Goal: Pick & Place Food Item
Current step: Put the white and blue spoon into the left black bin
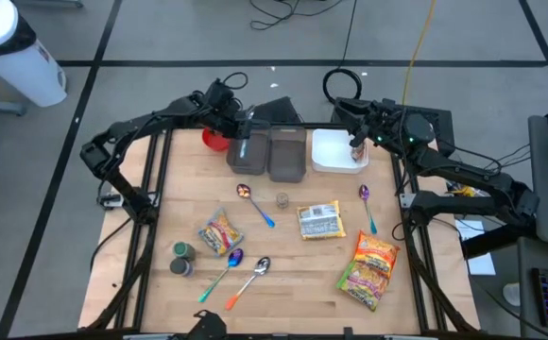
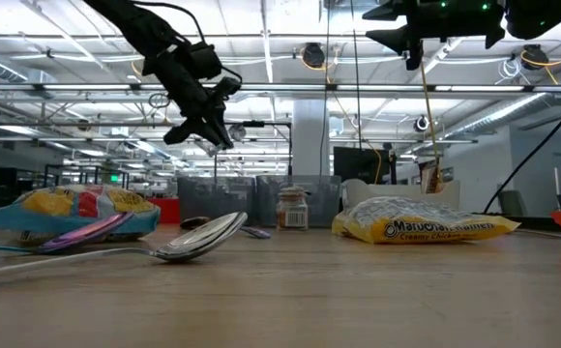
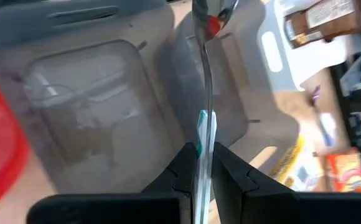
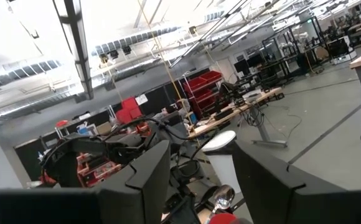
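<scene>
Grey floor point(image 1: 161, 28) with dark lines, exposed ceiling pipes point(image 2: 290, 89), red bins point(image 4: 199, 87), distant desks point(image 4: 243, 106)

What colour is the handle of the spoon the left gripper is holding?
Teal-green on the spoon, gripped by the left gripper; left wrist view shows it best.

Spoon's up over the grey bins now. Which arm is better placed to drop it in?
Left. The left gripper is shut on the spoon, hanging over the grey bins. The right gripper is over the white tray, holding nothing.

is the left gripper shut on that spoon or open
Shut on the spoon: in the left wrist view the left gripper has both fingers pressed against its handle, above the grey bins.
</scene>
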`<state>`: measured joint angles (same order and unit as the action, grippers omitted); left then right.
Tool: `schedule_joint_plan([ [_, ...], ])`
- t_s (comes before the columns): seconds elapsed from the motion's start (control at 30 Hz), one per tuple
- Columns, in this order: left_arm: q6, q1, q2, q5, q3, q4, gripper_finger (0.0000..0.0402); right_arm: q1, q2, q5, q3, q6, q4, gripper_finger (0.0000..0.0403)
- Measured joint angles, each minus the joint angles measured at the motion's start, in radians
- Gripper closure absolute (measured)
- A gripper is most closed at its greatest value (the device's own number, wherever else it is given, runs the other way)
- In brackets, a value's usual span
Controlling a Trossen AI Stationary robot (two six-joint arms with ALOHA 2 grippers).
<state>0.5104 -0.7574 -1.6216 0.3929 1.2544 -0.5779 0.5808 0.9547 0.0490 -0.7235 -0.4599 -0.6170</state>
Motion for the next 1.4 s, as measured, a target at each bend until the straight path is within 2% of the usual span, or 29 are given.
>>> schedule_joint_plan([
  [0.17,-0.098,0.006,-0.052,-0.043,0.09,-0.162,0.0373,0.0,0.003,0.0,0.0,0.0,-0.001,0.0236],
  [0.37,-0.22,0.025,-0.186,-0.089,0.268,-0.371,0.0373,0.0,0.017,0.001,0.0,-0.005,0.0,0.0236],
  [0.67,-0.253,0.034,-0.331,-0.107,0.437,-0.486,0.0373,0.0,0.022,0.003,0.0,-0.024,0.0,0.0236],
  [0.93,-0.296,0.041,-0.376,-0.107,0.446,-0.563,0.0373,0.0,0.022,0.003,0.0,-0.009,0.0,0.0236],
  [1.27,-0.281,0.058,-0.444,-0.108,0.446,-0.564,0.0373,0.0,0.022,0.003,0.0,0.0,0.003,0.0236],
  [1.4,-0.28,0.064,-0.454,-0.139,0.446,-0.561,0.0373,0.0,0.022,0.003,0.0,0.0,0.005,0.0236],
])
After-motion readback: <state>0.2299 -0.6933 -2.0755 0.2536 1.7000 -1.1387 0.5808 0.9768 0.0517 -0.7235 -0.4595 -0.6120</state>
